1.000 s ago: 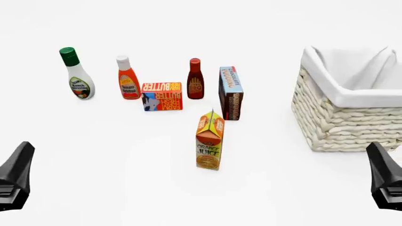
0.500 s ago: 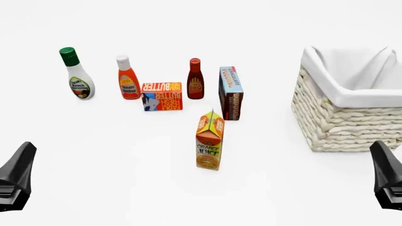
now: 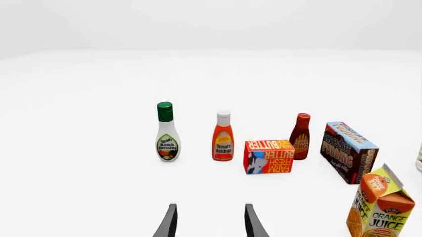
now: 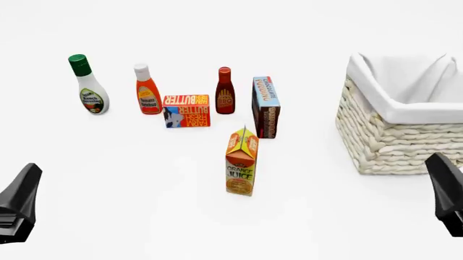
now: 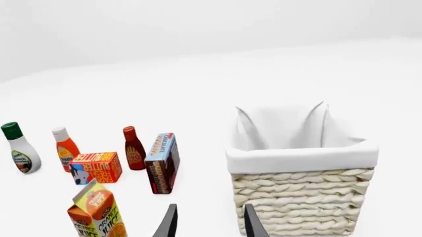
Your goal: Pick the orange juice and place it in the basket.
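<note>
An orange juice [image 4: 242,162] carton stands upright near the middle of a white tabletop [image 4: 145,179], well apart from the basket [image 4: 402,119] at the right. Both end effectors, left [image 3: 209,220] and right [image 5: 209,220], hover low at the near edge, fingers parted and holding nothing.

Your right gripper [image 5: 209,222] shows two dark jaws standing apart, holding nothing. Beyond them sits the cream woven wicker basket [image 5: 303,202] with white cloth lining. The orange-and-yellow gable-topped orange juice carton [image 5: 97,212] stands upright, well apart from it.
</note>
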Available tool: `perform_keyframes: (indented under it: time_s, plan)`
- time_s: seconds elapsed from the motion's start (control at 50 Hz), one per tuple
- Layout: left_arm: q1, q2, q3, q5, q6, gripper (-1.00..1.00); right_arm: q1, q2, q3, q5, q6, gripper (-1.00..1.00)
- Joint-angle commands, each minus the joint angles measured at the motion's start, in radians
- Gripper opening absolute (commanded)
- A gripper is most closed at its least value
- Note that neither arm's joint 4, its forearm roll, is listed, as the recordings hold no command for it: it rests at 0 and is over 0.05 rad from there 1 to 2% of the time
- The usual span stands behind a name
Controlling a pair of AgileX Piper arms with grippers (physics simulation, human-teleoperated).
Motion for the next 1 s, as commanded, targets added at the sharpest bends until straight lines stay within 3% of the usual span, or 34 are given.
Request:
perform_keyframes:
  time_s: [0.02,0.12,0.16,0.18,0.22,0.4,0.64,0.68,0.7,0.8,1.0]
  plan:
    - [0.007,0.002,-0.001,-0.001,0.0,1.0,0.038,0.071,-0.1,0.023,0.105,1.0]
    - [0.007,0.004,-0.003,-0.001,0.0,1.0,0.046,0.126,-0.194,0.07,0.115,1.0]
    - [0.007,0.005,-0.003,-0.001,0.0,1.0,0.044,0.146,-0.223,0.088,0.134,1.0]
    - [0.007,0.005,-0.003,-0.001,0.0,1.0,0.02,0.167,-0.233,0.094,0.178,1.0]
    - [0.007,0.005,-0.004,-0.001,0.0,1.0,0.024,0.177,-0.249,0.101,0.178,1.0]
    - [0.007,0.004,-0.003,-0.001,0.0,1.0,0.098,0.344,-0.346,0.118,0.228,1.0]
    - [0.008,0.004,-0.003,-0.001,0.0,1.0,0.173,0.472,-0.368,0.077,0.345,1.0]
    - [0.007,0.004,-0.003,-0.001,0.0,1.0,0.189,0.484,-0.354,0.061,0.392,1.0]
    - [0.007,0.004,-0.003,-0.001,0.0,1.0,0.181,0.482,-0.362,0.069,0.378,1.0]
    - [0.007,0.004,-0.003,-0.001,0.0,1.0,0.199,0.508,-0.364,0.066,0.412,1.0]
    - [0.008,0.004,-0.003,-0.001,-0.001,1.0,0.253,0.593,-0.359,0.046,0.531,1.0]
